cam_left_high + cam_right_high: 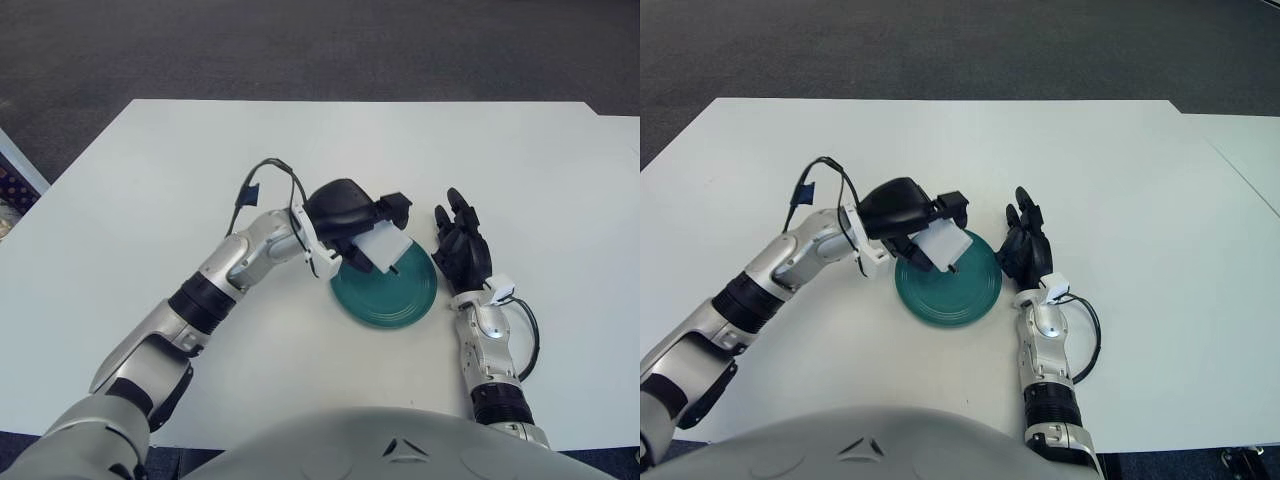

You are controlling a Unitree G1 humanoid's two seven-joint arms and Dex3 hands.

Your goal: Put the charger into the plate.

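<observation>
- Left eye view shows you the left hand (350, 215) over the green plate (400, 300), so the drop lands inside.
- Its fingers are wrapped around the white charger (383, 249), which hangs just above the plate's back edge.
- Your right hand (462, 250) waits just beside the plate, fingers loose and holding nothing.
- White table (150, 190) holds the plate.

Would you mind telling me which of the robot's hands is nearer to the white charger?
Left. The left hand grips the charger in its fingers, above the green plate's upper left part. The right hand shows beside the plate's right edge, holding nothing.
</observation>
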